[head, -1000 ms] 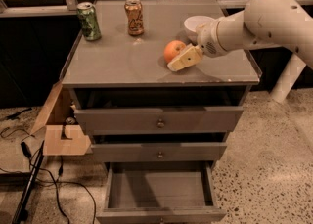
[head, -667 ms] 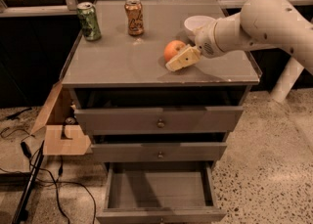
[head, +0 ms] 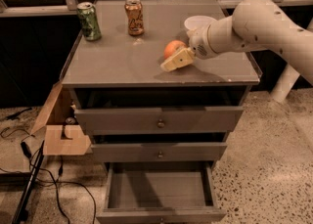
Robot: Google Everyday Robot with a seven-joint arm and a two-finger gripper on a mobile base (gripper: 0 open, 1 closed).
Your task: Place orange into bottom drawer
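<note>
On the bench [head: 117, 64], toward its right front, the orange [head: 170, 47] rested on the grey top surface. It sat right of centre, near the front edge. The hand [head: 177, 59] lay low over the bench, directly in front of the orange and against its near side, with its pale yellow tip pointing to the viewer's left. The hand was open, not clamped on the orange but merely beside it. The white arm [head: 254, 25] entered from the viewer's right and sloped down to the hand.

Compared with the frame of one second earlier, the orange occupied the same spot on the bench. The hand remained at the fruit, displaced only slightly to the viewer's left. The cans and the drawers showed no change.

Just behind the hand stood the white bowl [head: 199, 22], near the orange but apart from it. Farther back stood the orange-gold can [head: 134, 17], upright. The green can [head: 89, 21] stood upright near the rear left corner.

Below the bench top, the top drawer [head: 159, 120] and the middle drawer [head: 159, 152] showed their fronts and knobs. The bottom drawer [head: 159, 191] was pulled well out, its interior open to view. A cardboard box [head: 57, 132] leaned at the cabinet's left side, with cables [head: 54, 181] on the floor below it.
</note>
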